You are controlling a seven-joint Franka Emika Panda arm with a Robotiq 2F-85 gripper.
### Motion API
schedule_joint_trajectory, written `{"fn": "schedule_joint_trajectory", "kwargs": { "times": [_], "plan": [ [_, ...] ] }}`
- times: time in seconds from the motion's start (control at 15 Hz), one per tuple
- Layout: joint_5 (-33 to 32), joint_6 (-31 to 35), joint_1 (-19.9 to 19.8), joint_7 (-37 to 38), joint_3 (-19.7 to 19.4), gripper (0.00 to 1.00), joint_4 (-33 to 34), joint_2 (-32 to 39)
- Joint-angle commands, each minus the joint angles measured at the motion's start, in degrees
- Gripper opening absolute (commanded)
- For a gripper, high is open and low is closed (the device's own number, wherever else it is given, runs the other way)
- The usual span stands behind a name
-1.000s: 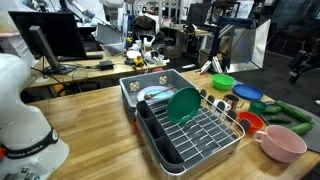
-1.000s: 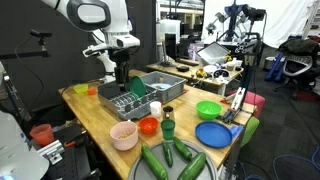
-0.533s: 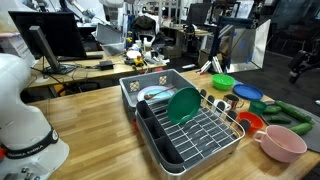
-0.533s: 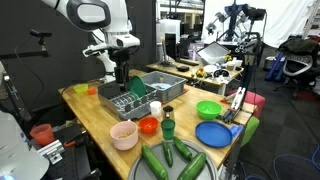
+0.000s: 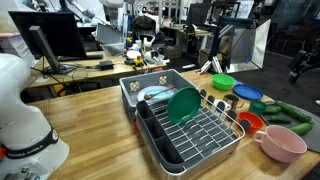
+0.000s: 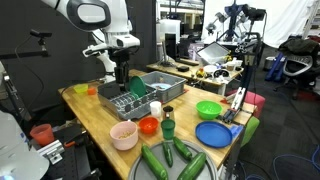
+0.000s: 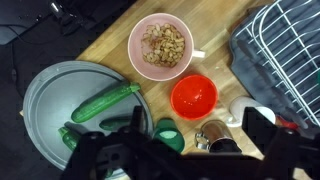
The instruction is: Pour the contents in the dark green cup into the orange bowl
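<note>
While the gripper hangs over the table beside the wire dish rack, its jaws spread wide and holding nothing in the wrist view, the dark green cup stands upright on the wooden table, just beside the orange bowl and well apart from the gripper. The step in hand looks to be the reach for the cup, with nothing yet grasped or poured. A clean grasp would likely come from above, with the jaws closing on the cup's round wall below the rim. It would need to keep clear of the small dark container that stands just beside the cup. The cup appears to be smooth, hard plastic, small and light, so a firm, centred squeeze should stop it slipping or twisting. What it holds cannot be made out. The bowl is glossy, shallow and seemingly empty, so a slow tilt low over its middle should keep the contents from bouncing over the low rim. Beyond the bowl, a larger pale pink bowl holds brownish, nut-like pieces. Smooth green cucumbers lie on a round grey plate at the table's corner. Farther off in an exterior view sit a lime green bowl and a flat blue plate.
</note>
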Motion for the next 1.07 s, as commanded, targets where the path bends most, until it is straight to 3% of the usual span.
{"fn": "schedule_joint_trajectory", "kwargs": {
  "times": [0.0, 0.67, 1.0],
  "plan": [
    [0.06, -0.1, -0.15, -0.07, 0.13, 1.0, 0.06, -0.01],
    [1.55, -3.65, -0.7, 1.74, -1.35, 1.0, 7.0, 4.11],
    [5.92, -7.81, 0.32, 0.86, -2.24, 1.0, 12.44, 8.03]
  ]
}}
